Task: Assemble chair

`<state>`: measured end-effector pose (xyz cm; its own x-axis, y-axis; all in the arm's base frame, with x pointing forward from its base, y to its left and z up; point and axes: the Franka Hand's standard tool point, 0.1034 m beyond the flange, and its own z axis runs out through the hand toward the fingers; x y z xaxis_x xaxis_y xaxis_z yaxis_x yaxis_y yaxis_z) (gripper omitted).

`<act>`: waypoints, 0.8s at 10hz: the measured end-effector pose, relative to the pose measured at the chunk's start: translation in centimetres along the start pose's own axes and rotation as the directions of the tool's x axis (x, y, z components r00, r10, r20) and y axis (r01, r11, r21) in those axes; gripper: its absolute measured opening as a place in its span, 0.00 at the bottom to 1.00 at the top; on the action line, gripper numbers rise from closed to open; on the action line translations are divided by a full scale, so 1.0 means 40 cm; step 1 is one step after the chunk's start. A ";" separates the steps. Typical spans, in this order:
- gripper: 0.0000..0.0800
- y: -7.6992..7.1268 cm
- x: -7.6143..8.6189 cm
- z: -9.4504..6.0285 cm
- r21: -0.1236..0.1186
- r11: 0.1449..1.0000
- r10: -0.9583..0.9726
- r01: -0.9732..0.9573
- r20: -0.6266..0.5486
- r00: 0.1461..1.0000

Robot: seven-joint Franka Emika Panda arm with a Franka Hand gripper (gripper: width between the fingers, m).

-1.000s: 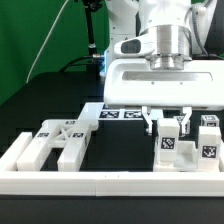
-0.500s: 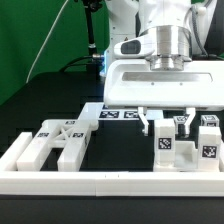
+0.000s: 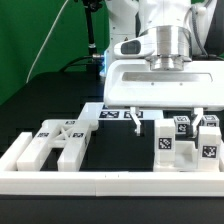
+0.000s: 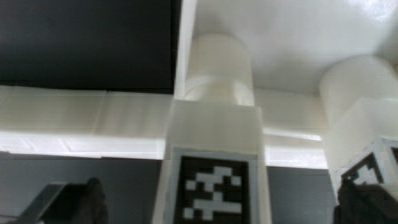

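Chair parts (image 3: 28, 150) of smooth white plastic, blocky and thick-walled, lie on a matte black table (image 3: 115, 152) behind a low white border rail (image 3: 100, 180). Toward the exterior view's left sits the cross-braced piece (image 3: 62, 131). It is made of chunky square bars framing an X, with small black-and-white square tags on its upper faces.

Near the middle, further back, the marker board (image 3: 113, 113) lies flat, thin and white, showing a row of tags.

On the exterior view's right two legs (image 3: 167, 148) stand upright close together. Each is a thick square-sectioned post with a tag on the face toward the camera. The gripper (image 3: 164, 118) hangs over them beneath a broad, rounded white housing. Its two slim fingers (image 3: 131, 119) are spread wide apart, with one leg standing between them and nothing clamped.

In the wrist view one leg (image 4: 214, 120) fills the centre. It is a glossy squared post that rounds off toward its far end, with a crisp tag on the near face. A second, similarly rounded leg (image 4: 365, 110) stands just beside it.
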<state>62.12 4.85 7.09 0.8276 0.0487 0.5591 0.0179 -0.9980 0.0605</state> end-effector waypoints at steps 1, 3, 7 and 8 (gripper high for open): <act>0.81 0.002 -0.002 0.001 0.002 1.000 0.002 -0.002 0.012 1.000; 0.81 0.002 0.031 -0.021 0.036 0.998 0.037 -0.041 0.112 0.993; 0.81 -0.005 0.065 -0.004 0.067 0.994 0.072 -0.092 0.253 0.965; 0.81 -0.002 0.062 -0.005 0.080 0.991 0.072 -0.106 0.344 0.936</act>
<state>64.05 5.04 8.62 0.9690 -0.0402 0.2439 -0.0249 -0.9975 -0.0657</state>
